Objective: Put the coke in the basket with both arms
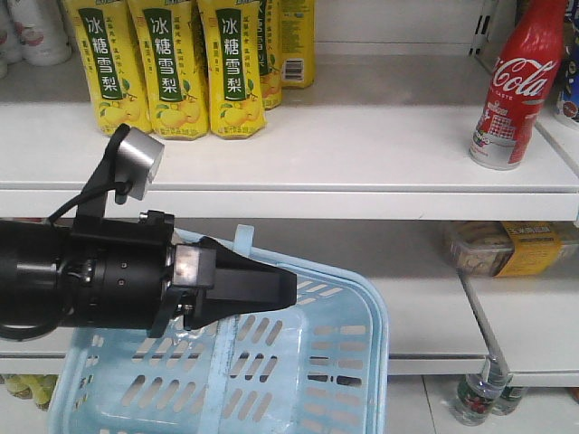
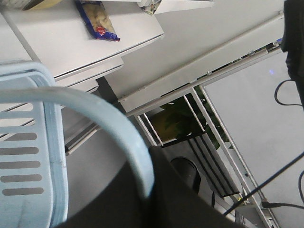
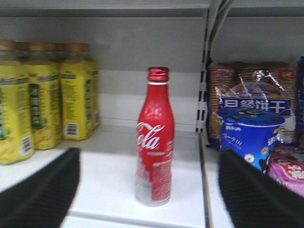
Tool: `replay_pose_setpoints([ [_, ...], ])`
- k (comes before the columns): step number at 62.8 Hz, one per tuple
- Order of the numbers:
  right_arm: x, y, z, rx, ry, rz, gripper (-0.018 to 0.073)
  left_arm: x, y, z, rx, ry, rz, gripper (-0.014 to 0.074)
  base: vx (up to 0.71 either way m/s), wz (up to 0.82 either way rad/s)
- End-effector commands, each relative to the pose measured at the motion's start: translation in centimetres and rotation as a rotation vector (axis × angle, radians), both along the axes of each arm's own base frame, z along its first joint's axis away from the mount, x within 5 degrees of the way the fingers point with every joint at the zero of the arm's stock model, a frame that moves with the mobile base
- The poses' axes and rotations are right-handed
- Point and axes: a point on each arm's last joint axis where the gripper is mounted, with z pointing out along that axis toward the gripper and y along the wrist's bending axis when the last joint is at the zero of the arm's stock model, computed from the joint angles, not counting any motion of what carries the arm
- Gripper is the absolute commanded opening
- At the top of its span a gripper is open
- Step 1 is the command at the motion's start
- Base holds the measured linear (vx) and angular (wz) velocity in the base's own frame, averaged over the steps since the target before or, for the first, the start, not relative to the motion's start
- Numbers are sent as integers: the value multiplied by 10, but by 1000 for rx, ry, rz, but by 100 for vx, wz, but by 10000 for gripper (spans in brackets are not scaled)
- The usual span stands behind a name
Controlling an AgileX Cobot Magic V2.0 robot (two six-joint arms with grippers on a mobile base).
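Coke [image 3: 154, 142] is standing ahead of my wide-open, empty right claw [image 3: 149, 159]; closing off-centre is risking tipping it. Left claw [image 1: 271, 280] is gripping basket [image 1: 362, 298].

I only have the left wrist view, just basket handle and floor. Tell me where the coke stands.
Observer: The coke stands upright at the right end of the white shelf, well right of the yellow bottles.
Operator: Report the right claw.
Observer: The right claw is open. Its wrist view shows the coke ahead between the two fingers, untouched.
Operator: Say where the basket hangs.
Observer: The basket hangs from the left claw, lower than that shelf and left of the coke.
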Motion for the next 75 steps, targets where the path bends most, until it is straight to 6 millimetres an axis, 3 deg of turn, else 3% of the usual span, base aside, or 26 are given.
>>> replay_pose_setpoints([
  [1, 23, -4, 15, 25, -47, -45, 729, -6, 0, 21, -95, -17, -2, -6, 0, 0],
  [10, 58, -2, 22, 9, 51, -18, 716, -6, 0, 21, -95, -17, -2, -6, 0, 0],
  [27, 113, 1, 47, -43, 72, 21, 666, -6, 0, 21, -95, -17, -2, -6, 0, 0],
  [45, 177, 4, 55, -35, 84, 59, 642, -6, 0, 21, -95, -17, -2, -6, 0, 0],
  [50, 187, 5, 56, -37, 89, 72, 607, -6, 0, 21, -95, -17, -2, -6, 0, 0],
  [57, 188, 7, 60, -8, 85, 92, 462, -6, 0, 21, -95, -17, -2, -6, 0, 0],
  [69, 181, 11, 63, -8, 95, 135, -20, -6, 0, 21, -95, -17, -2, -6, 0, 0],
  [75, 164, 19, 67, -25, 121, 231, -11, -6, 0, 21, -95, -17, -2, -6, 0, 0],
])
